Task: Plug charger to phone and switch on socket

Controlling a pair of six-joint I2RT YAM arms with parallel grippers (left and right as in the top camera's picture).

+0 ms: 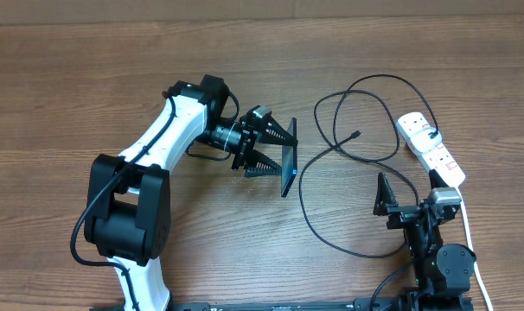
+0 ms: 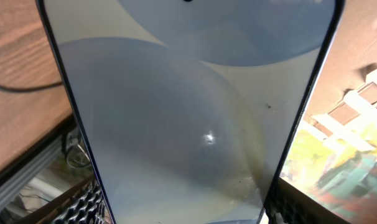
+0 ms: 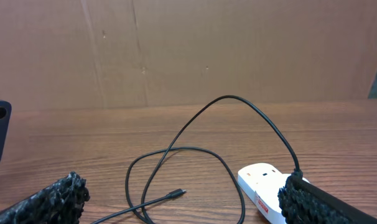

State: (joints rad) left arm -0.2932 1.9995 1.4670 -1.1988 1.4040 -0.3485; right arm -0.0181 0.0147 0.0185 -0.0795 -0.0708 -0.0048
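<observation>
At the near right, the right arm [image 1: 435,255] sat well above the worktop [image 1: 72,78] with its jaws wide apart and empty, pointing away toward the far side. Just beyond them lay the loose loops of the charger cable [image 1: 309,216], spread across the middle right of the worktop. To the left, the left arm [image 1: 162,142] reached in toward the centre, its jaws clamped on the phone [image 1: 289,170], which was held on edge; its lower edge was well clear of the worktop. Farther off, the cable's small plug tip [image 1: 355,134] lay flat on the wood, well apart from the phone, and at the far right lay the power strip [image 1: 431,147] with a white charger plug in it. The likeliest trouble was the tip itself: thin and flat on the wood, it could skid or roll out of the right jaws. A push into the port could also twist the phone in its grip if the plug met it off-line. The loops might snag the right arm as it moved.
</observation>
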